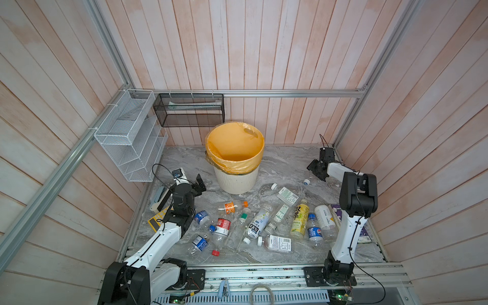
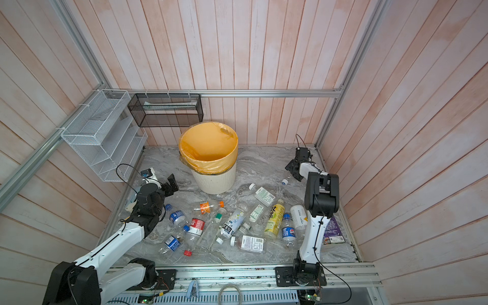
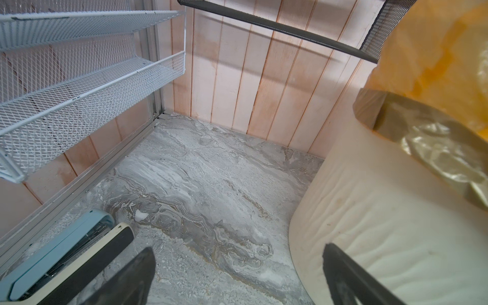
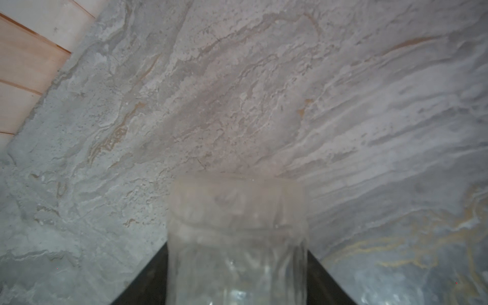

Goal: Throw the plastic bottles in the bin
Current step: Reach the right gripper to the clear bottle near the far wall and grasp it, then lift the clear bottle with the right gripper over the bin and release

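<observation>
In both top views: bin (image 1: pixel 235 182) upright at the far middle of the bench (image 1: pixel 277 163); plastic bottles (image 1: pixel 257 221) lying scattered over the near half. Left gripper (image 1: pixel 201 184) just beside the bin, toward the left edge. Right gripper (image 1: pixel 315 170) low at the far right corner, on a clear bottle (image 1: pixel 307 181). In the left wrist view: fingers (image 3: pixel 132 280) wide apart, so open. In the right wrist view: both fingers (image 4: pixel 148 286) pressed to the clear bottle's sides, holding it.
</observation>
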{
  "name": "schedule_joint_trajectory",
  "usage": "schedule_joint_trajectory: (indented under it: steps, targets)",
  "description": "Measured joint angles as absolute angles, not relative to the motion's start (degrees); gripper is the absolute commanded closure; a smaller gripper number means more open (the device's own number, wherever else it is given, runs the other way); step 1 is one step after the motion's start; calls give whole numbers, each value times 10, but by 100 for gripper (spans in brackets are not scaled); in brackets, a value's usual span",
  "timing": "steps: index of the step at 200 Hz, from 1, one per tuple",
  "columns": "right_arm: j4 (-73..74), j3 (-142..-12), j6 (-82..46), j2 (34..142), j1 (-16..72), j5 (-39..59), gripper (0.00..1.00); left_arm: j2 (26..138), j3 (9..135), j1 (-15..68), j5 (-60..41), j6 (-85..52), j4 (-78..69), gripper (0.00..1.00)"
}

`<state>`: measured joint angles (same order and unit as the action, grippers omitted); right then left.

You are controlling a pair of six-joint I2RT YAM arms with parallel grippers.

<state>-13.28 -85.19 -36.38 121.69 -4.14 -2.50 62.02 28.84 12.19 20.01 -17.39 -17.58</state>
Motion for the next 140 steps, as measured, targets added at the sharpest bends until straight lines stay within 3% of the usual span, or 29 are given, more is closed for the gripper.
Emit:
schedule_joint_trajectory:
  steps: [26, 89, 140]
  targets:
    - [-118, -829, -347, 1198, -41, -16, 53, 613, 288, 122, 199, -181, -169, 0]
    - [-73, -717, -331, 997, -52, 56, 52, 567, 291, 112, 198, -214, -136, 0]
    - [-16, -706, -372, 869, -53, 131, 52, 538, 291, 64, 180, -262, -103, 0]
